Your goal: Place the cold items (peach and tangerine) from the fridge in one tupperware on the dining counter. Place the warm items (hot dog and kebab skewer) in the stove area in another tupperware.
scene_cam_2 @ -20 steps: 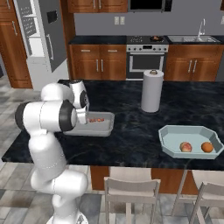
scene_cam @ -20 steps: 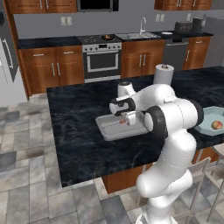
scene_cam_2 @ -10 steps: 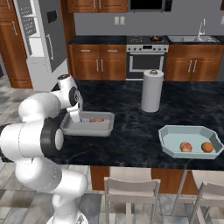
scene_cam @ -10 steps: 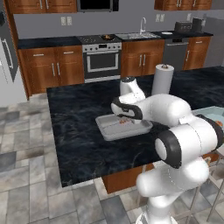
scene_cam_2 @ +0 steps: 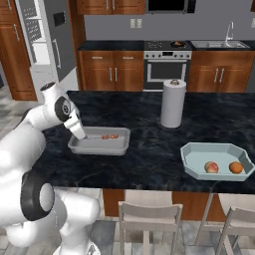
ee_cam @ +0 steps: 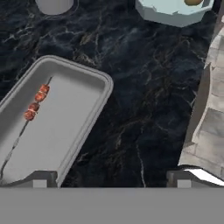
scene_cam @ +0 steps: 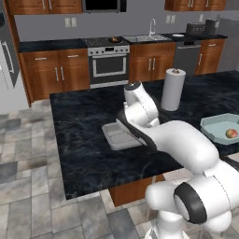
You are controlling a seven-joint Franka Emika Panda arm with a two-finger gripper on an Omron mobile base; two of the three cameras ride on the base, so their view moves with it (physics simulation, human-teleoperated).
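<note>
A grey tupperware (scene_cam_2: pixel 94 148) sits on the dark dining counter with the kebab skewer (scene_cam_2: pixel 109 136) lying inside it; the skewer (ee_cam: pixel 36 103) lies along the grey tupperware's (ee_cam: pixel 89 124) left wall in the hand view. My gripper (ee_cam: pixel 111 180) hovers open over that container's near end, its fingertips (ee_cam: pixel 40 179) wide apart and holding nothing. It hangs at the tray's left end (scene_cam_2: pixel 78 132) in the right base view. A light blue tupperware (scene_cam_2: pixel 196 172) to the right holds the peach (scene_cam_2: pixel 211 167) and the tangerine (scene_cam_2: pixel 235 167). The hot dog is in the pan on the stove.
A paper towel roll (scene_cam_2: pixel 173 103) stands upright between the two containers. The stove (scene_cam_2: pixel 167 69) with a pan (scene_cam_2: pixel 177 44) is across the aisle and the fridge (scene_cam_2: pixel 45 45) at far left. Chairs (scene_cam_2: pixel 144 219) line the counter's near edge (ee_cam: pixel 199 109).
The hand has drawn back from above the skewer toward the tray's left end and the elbow has swung round. The skewer stays in the tray.
</note>
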